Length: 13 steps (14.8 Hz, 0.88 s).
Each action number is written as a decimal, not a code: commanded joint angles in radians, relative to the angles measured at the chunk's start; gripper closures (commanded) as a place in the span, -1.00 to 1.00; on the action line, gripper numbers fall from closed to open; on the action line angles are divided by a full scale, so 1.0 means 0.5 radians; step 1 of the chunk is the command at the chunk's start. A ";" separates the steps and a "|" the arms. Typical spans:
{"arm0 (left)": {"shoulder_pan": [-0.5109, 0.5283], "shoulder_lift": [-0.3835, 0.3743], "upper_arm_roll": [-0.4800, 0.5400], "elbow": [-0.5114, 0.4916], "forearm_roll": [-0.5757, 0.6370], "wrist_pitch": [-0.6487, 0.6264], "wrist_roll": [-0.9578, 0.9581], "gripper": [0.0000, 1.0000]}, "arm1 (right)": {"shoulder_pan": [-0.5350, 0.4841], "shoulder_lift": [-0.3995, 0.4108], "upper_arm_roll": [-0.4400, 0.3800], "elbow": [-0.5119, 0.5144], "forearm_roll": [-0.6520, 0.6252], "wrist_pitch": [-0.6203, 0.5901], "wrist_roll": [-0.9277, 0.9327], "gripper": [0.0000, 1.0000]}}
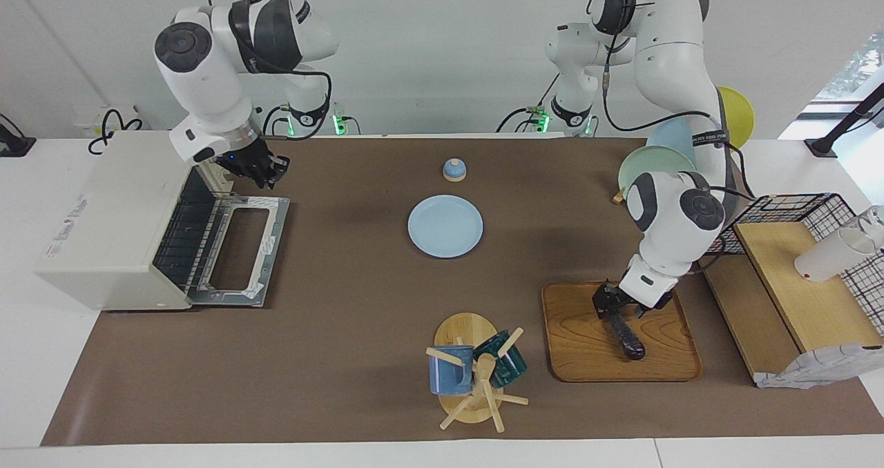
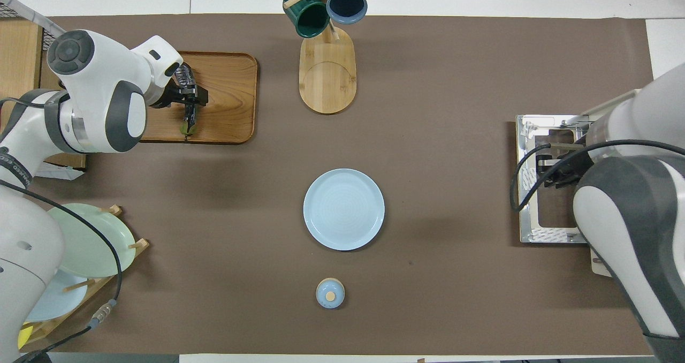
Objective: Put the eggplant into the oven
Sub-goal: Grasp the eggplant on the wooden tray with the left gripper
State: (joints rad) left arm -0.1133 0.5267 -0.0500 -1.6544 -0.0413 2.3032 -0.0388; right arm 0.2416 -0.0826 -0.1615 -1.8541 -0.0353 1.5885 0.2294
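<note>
The dark eggplant [image 1: 627, 337] lies on a wooden tray [image 1: 663, 364] toward the left arm's end of the table. My left gripper [image 1: 613, 309] is down on it and still open around the end nearer to the robots. In the overhead view the eggplant's stem tip [image 2: 188, 123] pokes out below the left gripper [image 2: 187, 98]. The off-white oven [image 1: 110, 219] stands at the right arm's end, with its door [image 1: 242, 254] dropped open and the rack showing. My right gripper [image 1: 266, 168] hovers over the door's corner nearer to the robots, and it also shows over the door in the overhead view [image 2: 562, 171].
A blue plate [image 1: 445, 225] lies mid-table, with a small blue lidded pot [image 1: 454, 170] nearer to the robots. A mug tree [image 1: 476, 375] with two mugs stands beside the tray. A plate rack [image 1: 656, 168] and a wire basket [image 1: 794, 212] are at the left arm's end.
</note>
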 commanded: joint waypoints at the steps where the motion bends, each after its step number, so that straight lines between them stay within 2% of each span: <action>1: -0.022 0.005 0.020 -0.017 0.021 0.066 0.038 1.00 | -0.011 -0.004 -0.005 0.158 -0.037 -0.188 -0.094 0.06; 3: -0.025 0.005 0.020 -0.017 0.021 0.072 0.041 1.00 | -0.011 -0.003 0.001 0.229 -0.037 -0.290 -0.106 -0.35; 4: -0.025 0.005 0.023 -0.014 0.021 0.072 0.044 1.00 | -0.011 -0.003 -0.002 0.244 -0.037 -0.311 -0.142 -0.46; 7: -0.052 -0.016 0.017 0.026 -0.003 0.014 0.016 1.00 | -0.017 -0.016 -0.011 0.263 -0.037 -0.345 -0.198 -0.98; 8: -0.065 -0.047 0.014 0.032 -0.012 -0.071 0.007 1.00 | -0.020 -0.022 -0.014 0.266 -0.037 -0.367 -0.207 -1.00; 11: -0.126 -0.316 -0.001 0.017 -0.196 -0.375 -0.054 1.00 | -0.041 -0.022 -0.011 0.297 -0.037 -0.425 -0.281 -1.00; 13: -0.257 -0.473 -0.001 0.002 -0.206 -0.565 -0.295 1.00 | -0.044 -0.022 -0.011 0.309 -0.037 -0.425 -0.284 -1.00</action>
State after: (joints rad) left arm -0.1746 0.4017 -0.0628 -1.6135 -0.1262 2.1120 -0.0887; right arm 0.2270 -0.0980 -0.1675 -1.7220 -0.0393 1.3989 0.1154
